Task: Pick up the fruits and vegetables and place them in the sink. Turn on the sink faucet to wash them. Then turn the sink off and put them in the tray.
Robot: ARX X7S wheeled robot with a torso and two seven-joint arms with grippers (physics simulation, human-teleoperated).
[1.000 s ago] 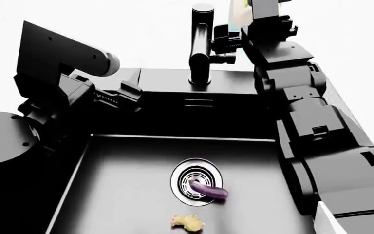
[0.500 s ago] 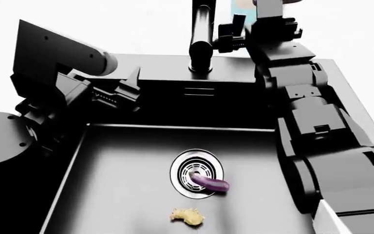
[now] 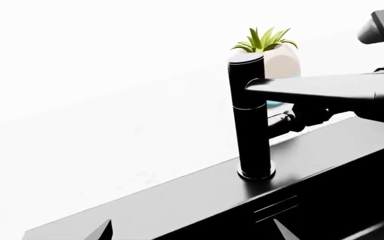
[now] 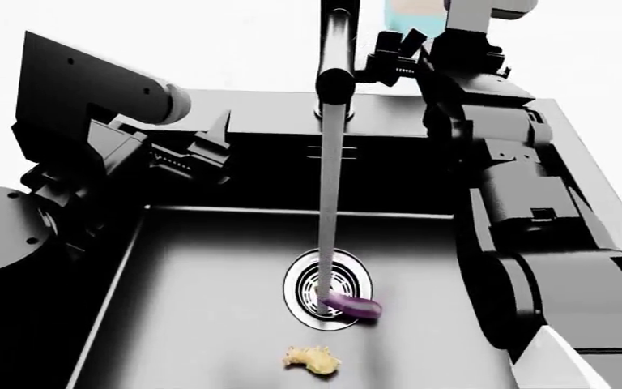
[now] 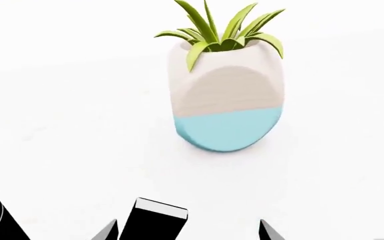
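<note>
Already, water ran from the faucet (image 4: 336, 61) in a straight stream onto the drain strainer (image 4: 329, 300) of the black sink (image 4: 203, 292), where the purple eggplant (image 4: 355, 307) lay half across the strainer at the foot of the stream and the ginger root (image 4: 313, 359) sat apart from it, nearer you on the basin floor. Your right gripper (image 4: 389, 61) was at the tap's side lever, its jaws spread with the tips either side of the handle rather than clamped; the right wrist view looked past them to the plant pot (image 5: 227, 100) on the counter behind. Your left gripper (image 4: 205, 150) hovered over the sink's rear left corner, jaws parted and holding nothing. By these views the washing step was under way, with the ginger seemingly outside the stream. Your next move would likely call for pushing the lever back to shut the water off, then reaching down for each piece in turn. No tray showed in any view.
</note>
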